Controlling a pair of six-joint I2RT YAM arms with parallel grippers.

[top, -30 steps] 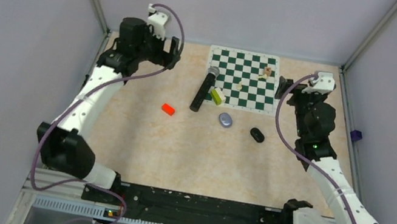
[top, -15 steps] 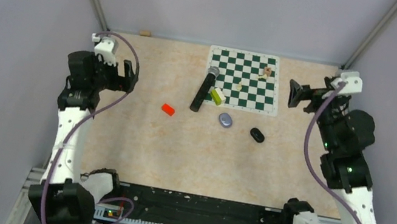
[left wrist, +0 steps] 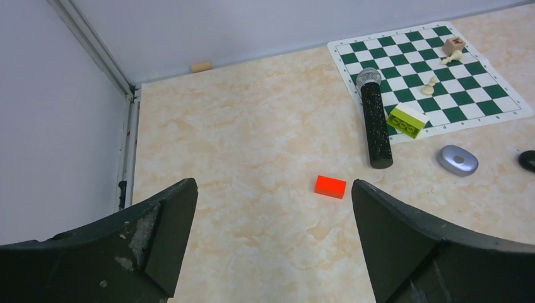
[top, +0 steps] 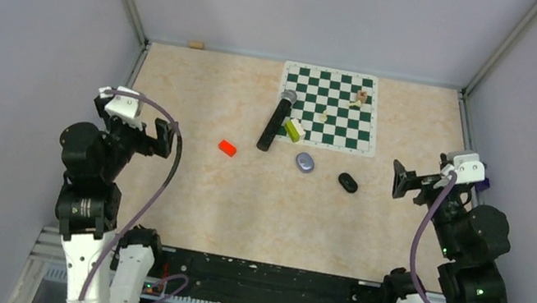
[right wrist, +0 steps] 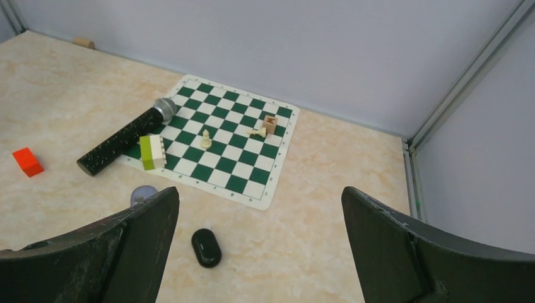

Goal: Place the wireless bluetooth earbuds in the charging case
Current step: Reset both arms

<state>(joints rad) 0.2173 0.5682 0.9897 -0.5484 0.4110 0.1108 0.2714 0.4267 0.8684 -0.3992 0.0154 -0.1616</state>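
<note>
Two arms (top: 87, 154) (top: 476, 234) back; one black case (top: 348, 182)

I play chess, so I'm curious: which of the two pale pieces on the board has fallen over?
The fallen piece lies on its side beside the wooden cube; the upright pawn stands alone.

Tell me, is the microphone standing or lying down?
Lying down. The microphone lies flat, its mesh head on the chessboard edge, its handle out on the table.
</note>
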